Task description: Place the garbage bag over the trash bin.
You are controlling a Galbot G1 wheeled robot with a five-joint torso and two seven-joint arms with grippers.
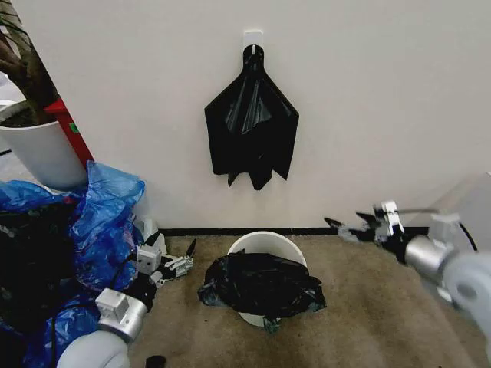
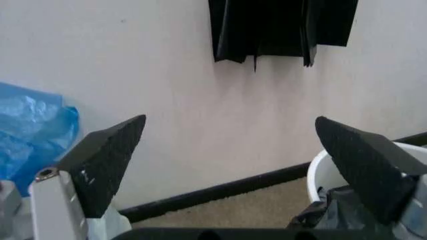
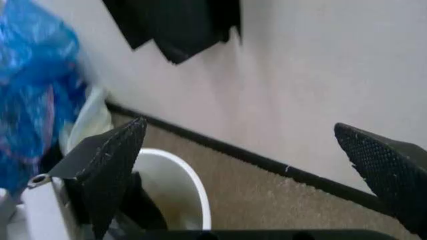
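R pincer raised (L low)

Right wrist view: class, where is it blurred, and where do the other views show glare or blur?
Right wrist view: the blue bags are smeared. Head view: the right tool and its arm look soft, and the bag on the bin shows faint sheen. Left wrist view: the near pads are soft.

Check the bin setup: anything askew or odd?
Yes. The wrinkly black plastic garbage bag lies crumpled across the front of the round off-white plastic trash bin, not lining it; the bin stands upright. Both open grippers, left and right, hold nothing.
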